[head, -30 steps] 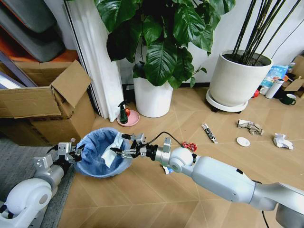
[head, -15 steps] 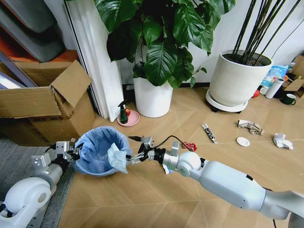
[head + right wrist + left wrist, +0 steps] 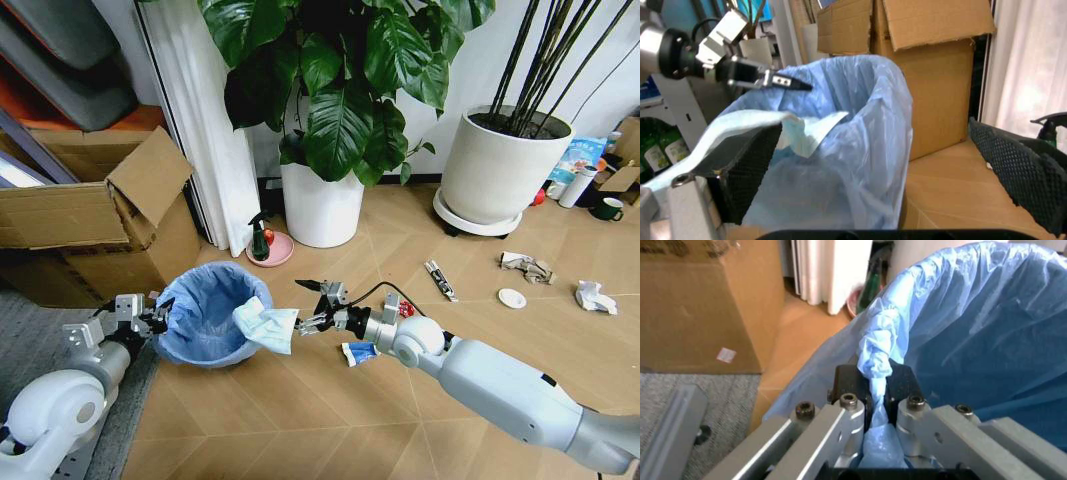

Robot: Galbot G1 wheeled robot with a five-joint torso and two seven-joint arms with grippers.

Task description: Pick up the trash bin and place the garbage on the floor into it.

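- Since the earlier frame, the right end effector (image 3: pixel 313 309) has been drawn back from the trash bin (image 3: pixel 205 318), fingers apart.
- A pale blue face mask still hangs from the right end effector's finger at the rim; it is judged to need pushing in.
- The bag rim is kept clamped by the left end effector (image 3: pixel 875 412).

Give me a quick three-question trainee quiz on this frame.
1. True or false: the left end effector is shut on the bin's bag rim.
2. The right end effector is: A) open, beside the bin; B) shut on a cup; C) shut on a leaf.
3. Fill in: the white disc lies on the ___.

Key: 1 true; 2 A; 3 floor.
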